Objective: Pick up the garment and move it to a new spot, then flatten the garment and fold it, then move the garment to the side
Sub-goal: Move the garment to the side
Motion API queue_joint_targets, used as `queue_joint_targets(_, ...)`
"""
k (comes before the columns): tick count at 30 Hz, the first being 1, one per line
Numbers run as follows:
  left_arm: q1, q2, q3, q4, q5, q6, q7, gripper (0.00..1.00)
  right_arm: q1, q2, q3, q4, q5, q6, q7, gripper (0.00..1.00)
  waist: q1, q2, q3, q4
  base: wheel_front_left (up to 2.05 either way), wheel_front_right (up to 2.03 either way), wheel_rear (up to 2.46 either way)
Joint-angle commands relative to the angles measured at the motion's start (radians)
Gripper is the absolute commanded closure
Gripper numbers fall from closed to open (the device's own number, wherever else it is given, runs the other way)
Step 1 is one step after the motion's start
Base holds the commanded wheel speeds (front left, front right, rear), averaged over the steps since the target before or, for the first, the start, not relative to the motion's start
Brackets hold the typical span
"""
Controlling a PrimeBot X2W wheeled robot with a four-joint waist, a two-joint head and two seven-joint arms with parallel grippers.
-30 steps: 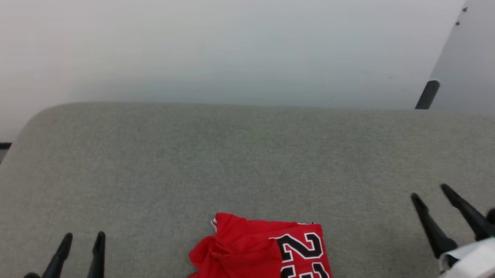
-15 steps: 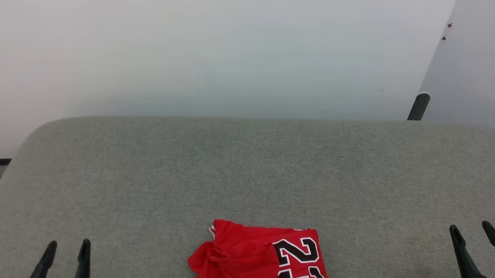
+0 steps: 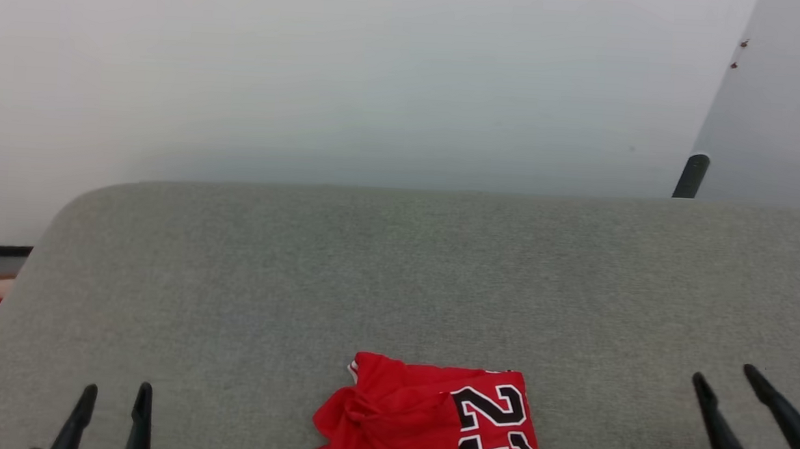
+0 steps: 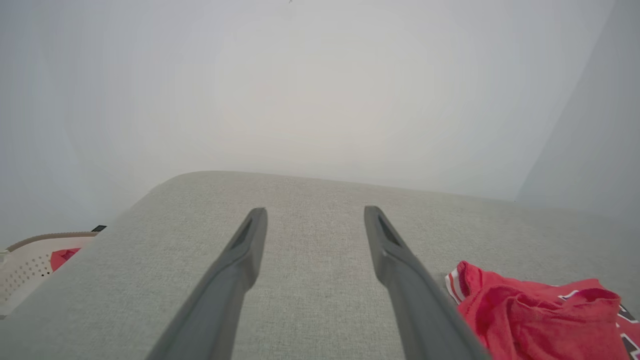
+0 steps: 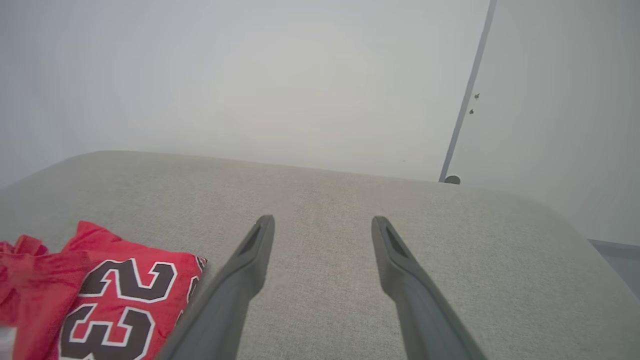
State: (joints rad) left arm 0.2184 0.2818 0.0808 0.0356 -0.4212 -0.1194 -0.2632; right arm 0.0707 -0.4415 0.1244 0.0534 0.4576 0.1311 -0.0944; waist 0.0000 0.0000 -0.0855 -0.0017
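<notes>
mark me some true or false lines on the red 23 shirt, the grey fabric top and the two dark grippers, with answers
1. The red T-shirt with black, white-outlined 23 lettering lies on the grey fabric surface. True.
2. The left gripper is shut on the red T-shirt. False: its two dark fingers stand apart, clear of the shirt, with nothing between them.
3. The right gripper is open and holds nothing. True.
4. The red T-shirt is spread out flat at full width. False: it sits in a compact bundle, rumpled on its left part.
5. In the head view the red T-shirt lies between the two grippers. True.
</notes>
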Motion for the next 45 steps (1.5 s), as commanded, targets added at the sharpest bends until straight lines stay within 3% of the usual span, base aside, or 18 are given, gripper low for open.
queue_joint_targets(1,-0.015,0.004,0.0,0.001,0.007,0.005,0.001,0.0,-0.02,0.001,0.016,0.0,0.011,-0.001,0.009,0.0,0.0,0.0,0.011,0.02,0.0,0.0,0.0)
queue_joint_targets(8,-0.057,0.003,-0.01,0.0,0.012,0.022,0.009,0.0,-0.067,-0.002,0.126,0.017,0.069,-0.001,0.081,0.0,0.0,0.0,0.037,0.084,0.0,0.0,0.0)
queue_joint_targets(17,-0.106,-0.011,-0.054,0.019,0.017,0.02,0.017,0.0,-0.122,-0.011,0.252,0.068,0.165,-0.001,0.274,0.0,0.0,0.0,0.081,0.179,0.0,0.0,0.0)
queue_joint_targets(26,-0.176,-0.035,-0.096,0.055,0.007,0.01,0.009,0.0,-0.145,0.011,0.234,0.134,0.23,-0.001,0.495,0.0,0.0,0.0,0.172,0.259,0.0,0.0,0.0)
queue_joint_targets(34,-0.218,-0.047,-0.1,0.087,-0.004,0.004,0.001,0.0,-0.168,0.049,0.241,0.187,0.218,-0.001,0.63,0.0,0.0,0.0,0.215,0.288,0.0,0.0,0.0)
queue_joint_targets(35,-0.22,-0.048,-0.099,0.089,-0.004,0.003,0.001,0.0,-0.169,0.052,0.249,0.196,0.214,-0.001,0.648,0.23,0.0,0.0,0.217,0.29,0.0,0.0,0.0)
queue_joint_targets(36,-0.221,-0.048,-0.099,0.092,-0.005,0.003,0.0,0.0,-0.171,0.056,0.258,0.199,0.212,-0.001,0.662,0.76,0.0,0.0,0.218,0.291,0.0,0.0,0.0)
queue_joint_targets(37,-0.222,-0.049,-0.099,0.095,-0.006,0.002,0.001,0.0,-0.173,0.058,0.263,0.202,0.216,-0.001,0.677,1.0,0.0,0.0,0.218,0.293,0.0,0.0,0.0)
queue_joint_targets(45,-0.22,-0.049,-0.09,0.11,-0.005,-0.002,-0.001,0.0,-0.202,0.038,0.235,0.155,0.209,-0.001,0.71,1.0,0.0,0.0,0.203,0.28,0.0,0.0,0.0)
